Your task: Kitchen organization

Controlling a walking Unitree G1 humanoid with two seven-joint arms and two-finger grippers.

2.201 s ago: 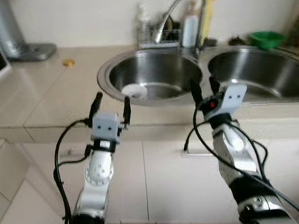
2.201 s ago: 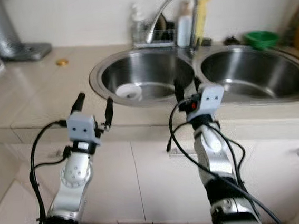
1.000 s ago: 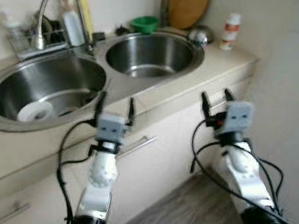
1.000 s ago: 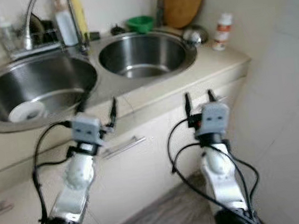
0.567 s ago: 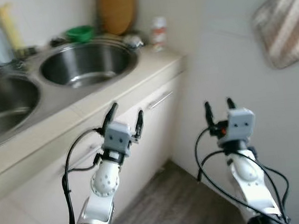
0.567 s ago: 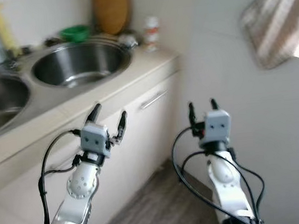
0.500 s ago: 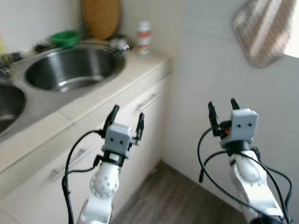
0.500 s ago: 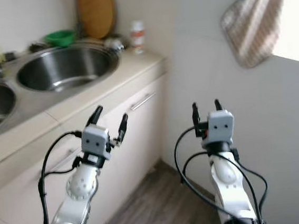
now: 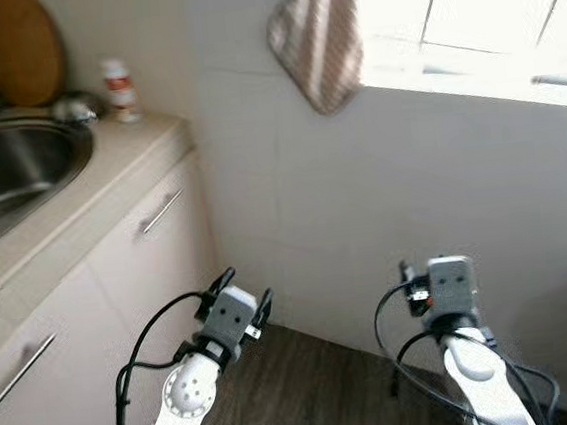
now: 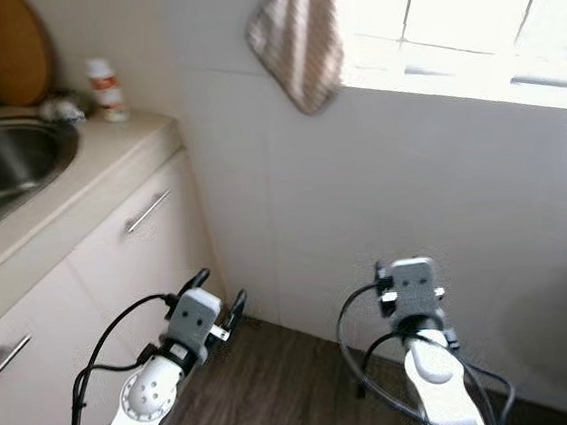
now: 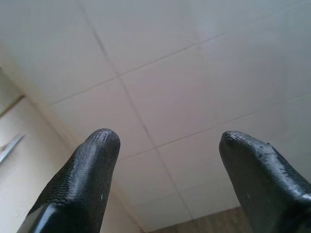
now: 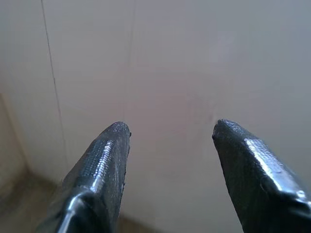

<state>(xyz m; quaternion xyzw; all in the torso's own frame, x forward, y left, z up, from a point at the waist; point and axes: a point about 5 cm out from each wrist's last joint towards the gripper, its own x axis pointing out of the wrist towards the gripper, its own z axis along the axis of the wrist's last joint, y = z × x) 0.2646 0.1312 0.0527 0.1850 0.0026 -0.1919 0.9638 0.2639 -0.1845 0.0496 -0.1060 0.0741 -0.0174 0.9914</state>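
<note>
— Where are your arms?

— Both are raised in front of me, low and near, forearms angled up from the elbows. My left gripper (image 9: 240, 299) sits over the dark wood floor (image 9: 320, 380), just right of the cabinet front (image 9: 90, 291). My right gripper (image 9: 425, 277) is well apart from it, to the right, pointing at the white tiled wall (image 9: 382, 193).

— And the fingers?

— Spread wide on both, holding nothing. In the left wrist view my fingertips (image 11: 99, 145) frame bare tile; the right ones (image 12: 114, 141) do likewise.

— Where is the kitchen stuff?

— Far left: the sink (image 9: 8, 169) in the counter (image 9: 109, 169), a small white bottle (image 9: 120, 88) at the counter's far end, and a round wooden board (image 9: 12, 53) against the wall. A striped towel (image 9: 319, 33) hangs beside the bright window (image 9: 475, 13).
</note>
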